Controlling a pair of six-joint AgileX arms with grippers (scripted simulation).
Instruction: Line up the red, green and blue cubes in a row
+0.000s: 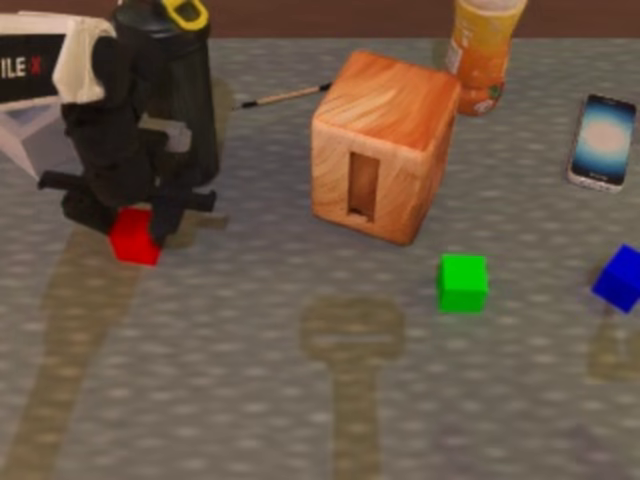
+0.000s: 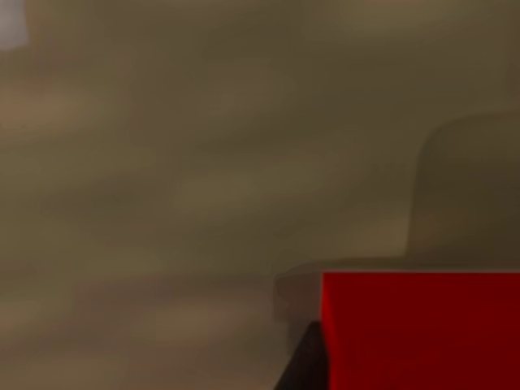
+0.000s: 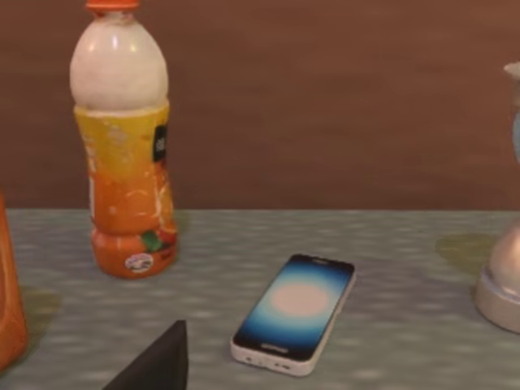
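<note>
The red cube [image 1: 135,238] sits at the left of the table, between the fingers of my left gripper [image 1: 135,225], which is shut on it. In the left wrist view the red cube [image 2: 422,329] fills one corner, with one dark finger [image 2: 305,364] pressed against its side; the other finger is out of view. The green cube [image 1: 462,282] lies alone right of centre. The blue cube [image 1: 620,277] lies at the table's right edge. My right arm is outside the top view; only a dark tip of the right gripper [image 3: 158,366] shows in its wrist view.
A large wooden box [image 1: 385,145] with a slot stands at the back centre. An orange juice bottle [image 1: 485,50] is behind it, a phone [image 1: 603,140] at back right, and a thin stick [image 1: 285,97] left of the box. A silvery base [image 3: 500,288] appears beside the phone [image 3: 296,313].
</note>
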